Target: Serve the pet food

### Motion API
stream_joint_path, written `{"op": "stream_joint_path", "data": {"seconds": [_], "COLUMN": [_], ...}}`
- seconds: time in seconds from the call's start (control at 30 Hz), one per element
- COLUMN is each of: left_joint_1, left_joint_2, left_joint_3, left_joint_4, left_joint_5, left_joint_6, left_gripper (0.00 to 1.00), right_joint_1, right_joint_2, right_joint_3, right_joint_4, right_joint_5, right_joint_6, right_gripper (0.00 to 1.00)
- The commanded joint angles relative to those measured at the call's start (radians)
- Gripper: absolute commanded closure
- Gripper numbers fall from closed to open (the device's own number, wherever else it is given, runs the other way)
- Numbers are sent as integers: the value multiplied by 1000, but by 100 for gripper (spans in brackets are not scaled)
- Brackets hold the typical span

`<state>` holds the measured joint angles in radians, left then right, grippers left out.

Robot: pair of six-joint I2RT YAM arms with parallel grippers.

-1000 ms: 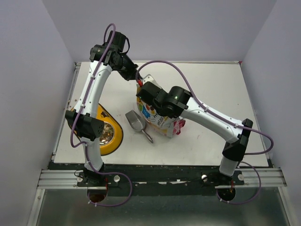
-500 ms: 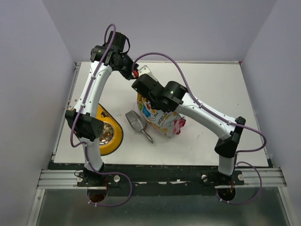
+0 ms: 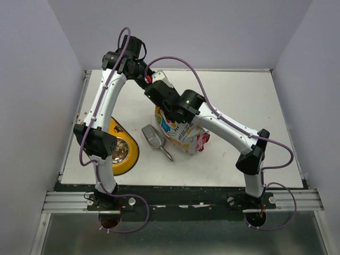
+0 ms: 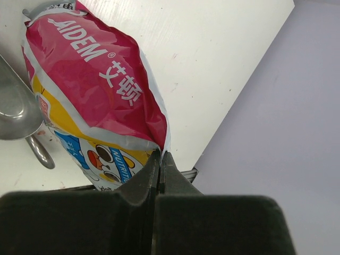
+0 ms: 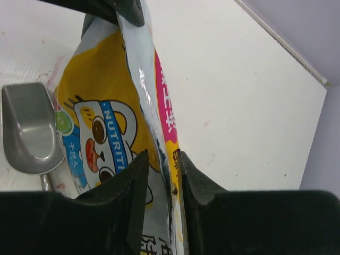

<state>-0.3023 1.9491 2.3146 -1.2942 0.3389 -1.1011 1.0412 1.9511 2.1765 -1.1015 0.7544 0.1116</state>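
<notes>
Pinching bag (image 4: 95,90) top corner with left gripper (image 4: 160,156), fully closed. Just loosened right gripper (image 5: 162,159): narrow gap, bag's top edge between fingers. Probably regripping to open; pet food unseen inside.

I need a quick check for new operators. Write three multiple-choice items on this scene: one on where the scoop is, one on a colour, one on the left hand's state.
1. The scoop lies:
A. on the table, between the feeder and the bag
B. inside the feeder
C. on top of the bag

2. The feeder is:
A. blue
B. green
C. yellow

3. The left hand is:
A. open over the feeder
B. shut on the bag's top edge
C. holding the scoop

Answers:
1 A, the top view shows it flat on the table between the two.
2 C, its rim is plainly yellow.
3 B, the left wrist view shows its fingers pressed together on that edge.
</notes>
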Motion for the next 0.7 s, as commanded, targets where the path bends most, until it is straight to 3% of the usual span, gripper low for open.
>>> {"op": "stream_joint_path", "data": {"seconds": [0.0, 0.1, 0.17, 0.23, 0.5, 0.53, 0.6, 0.67], "left_joint_1": [-3, -3, -3, -3, -3, -3, -3, -3], "left_joint_2": [-33, -32, -27, -29, -38, -36, -39, -44], "left_joint_3": [-3, 2, 6, 9, 0, 0, -1, -6], "left_joint_4": [4, 1, -5, -8, -14, -14, -17, -19], "left_joint_5": [46, 55, 61, 64, 68, 68, 71, 71], "left_joint_6": [-3, 1, 4, 6, 7, 9, 9, 12], "left_gripper": [100, 100, 100, 100, 100, 100, 100, 100], "right_joint_1": [-13, -18, -23, -27, -35, -35, -33, -35], "right_joint_2": [46, 81, 101, 118, 149, 155, 160, 166], "right_joint_3": [42, 81, 104, 132, 199, 216, 217, 213], "right_joint_4": [92, 100, 112, 112, 118, 120, 137, 161], "right_joint_5": [40, 52, 57, 72, 36, 52, 75, 82], "right_joint_6": [-6, -27, -38, -43, -61, -55, -58, -75], "right_gripper": [61, 65, 86, 100, 100, 93, 70, 66]}}
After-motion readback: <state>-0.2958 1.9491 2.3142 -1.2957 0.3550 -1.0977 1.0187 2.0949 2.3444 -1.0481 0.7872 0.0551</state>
